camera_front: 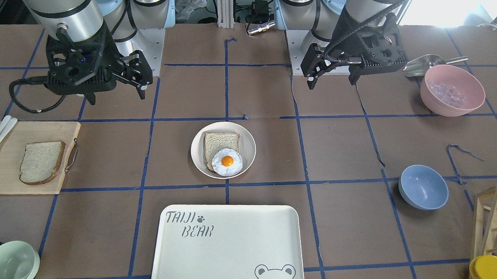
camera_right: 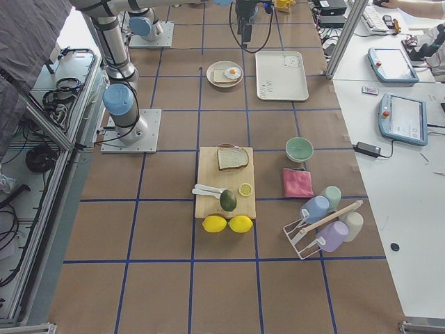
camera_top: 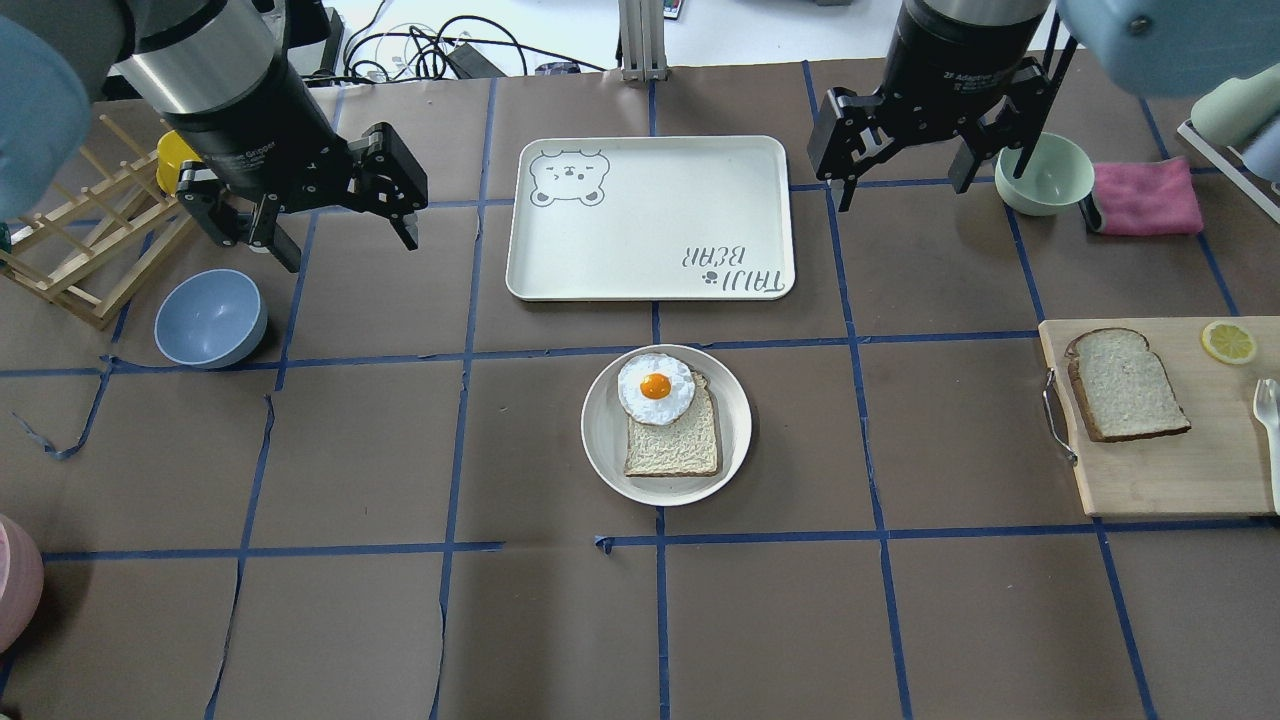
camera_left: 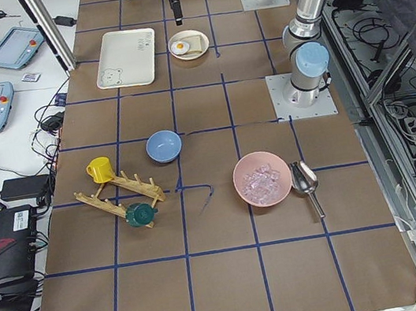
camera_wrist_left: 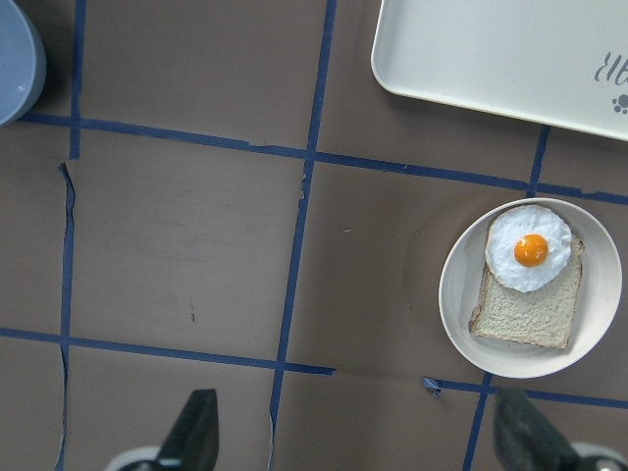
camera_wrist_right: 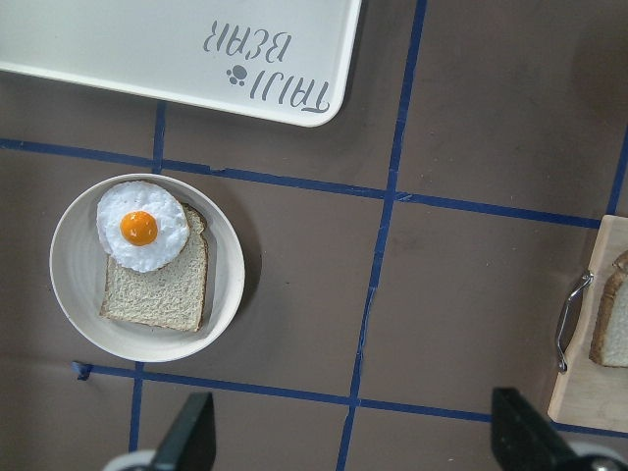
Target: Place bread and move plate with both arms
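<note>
The bread (camera_right: 232,158) lies at the far end of a wooden board (camera_right: 208,174) mid-desk (camera_right: 160,229), with a lemon slice (camera_right: 245,189) and avocado (camera_right: 228,200) toward its near end. Beyond the board, close together, stand a tray (camera_right: 281,75) and the plate (camera_right: 212,69), which carries a second slice (camera_right: 220,76) and an egg (camera_right: 233,72).

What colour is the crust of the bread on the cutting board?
Dark brown; the bread shows best in the overhead view.
</note>
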Robot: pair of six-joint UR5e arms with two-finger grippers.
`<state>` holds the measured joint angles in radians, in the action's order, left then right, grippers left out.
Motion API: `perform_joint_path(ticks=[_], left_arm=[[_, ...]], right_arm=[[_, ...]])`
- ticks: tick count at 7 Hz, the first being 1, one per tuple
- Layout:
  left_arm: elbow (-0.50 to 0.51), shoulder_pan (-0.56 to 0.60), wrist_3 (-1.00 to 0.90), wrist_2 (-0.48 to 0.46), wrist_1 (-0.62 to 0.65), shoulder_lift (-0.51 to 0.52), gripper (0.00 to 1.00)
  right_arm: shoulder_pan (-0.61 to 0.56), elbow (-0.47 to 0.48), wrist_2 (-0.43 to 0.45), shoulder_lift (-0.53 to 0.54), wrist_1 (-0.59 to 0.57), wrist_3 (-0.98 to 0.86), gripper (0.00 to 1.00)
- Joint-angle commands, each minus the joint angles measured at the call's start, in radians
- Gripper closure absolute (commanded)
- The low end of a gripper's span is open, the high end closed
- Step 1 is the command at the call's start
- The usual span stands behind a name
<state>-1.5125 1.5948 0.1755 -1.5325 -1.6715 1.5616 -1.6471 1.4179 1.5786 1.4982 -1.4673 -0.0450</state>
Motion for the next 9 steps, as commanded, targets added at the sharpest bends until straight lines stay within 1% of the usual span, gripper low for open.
perform_joint_path(ticks=[1, 4, 5, 9], left_arm=[[0.000, -0.001, -0.001, 0.000, 0.001, 0.000, 0.00], [0.000, -0.001, 0.001, 0.000, -0.001, 0.000, 0.00], [0.000, 0.000, 0.001, 0.000, -0.001, 0.000, 0.00], [0.000, -0.001, 0.001, 0.000, 0.001, 0.000, 0.00]], right_arm=[[0.004, 0.009, 0.000, 0.007, -0.002, 0.005, 0.00], [0.019, 0.016, 0.018, 0.011, -0.007, 0.010, 0.00], [0.020, 0.019, 0.017, 0.011, 0.004, 0.032, 0.00], [0.023, 0.019, 0.020, 0.011, 0.004, 0.020, 0.00]])
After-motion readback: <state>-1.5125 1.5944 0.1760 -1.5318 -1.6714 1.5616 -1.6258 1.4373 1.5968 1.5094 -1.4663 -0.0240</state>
